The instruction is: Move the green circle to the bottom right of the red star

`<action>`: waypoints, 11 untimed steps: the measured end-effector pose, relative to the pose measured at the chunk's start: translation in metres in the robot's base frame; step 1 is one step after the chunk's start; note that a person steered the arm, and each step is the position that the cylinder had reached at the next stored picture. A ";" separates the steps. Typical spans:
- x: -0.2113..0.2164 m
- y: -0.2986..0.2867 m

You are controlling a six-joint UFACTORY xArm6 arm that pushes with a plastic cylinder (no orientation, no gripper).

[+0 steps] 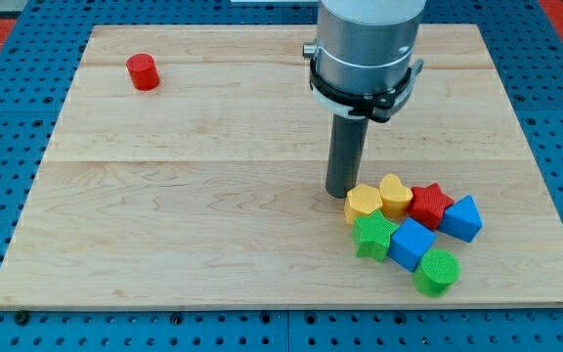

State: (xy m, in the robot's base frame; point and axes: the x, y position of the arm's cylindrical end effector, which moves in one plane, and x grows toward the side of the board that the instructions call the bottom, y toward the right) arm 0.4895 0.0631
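Observation:
The green circle (437, 271) lies at the bottom right of a block cluster near the board's lower right. The red star (429, 204) sits above it, in the cluster's upper row, with a blue cube (411, 242) between them. My tip (340, 193) stands on the board just left of the cluster, close to the yellow pentagon-like block (363, 203). The tip is up and to the left of the green circle and not touching it.
A yellow heart (395, 194) sits between the yellow block and the red star. A green star (373, 235) lies left of the blue cube. A blue block (461, 218) lies right of the red star. A red cylinder (144, 71) stands at the board's upper left.

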 end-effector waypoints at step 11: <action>0.082 0.130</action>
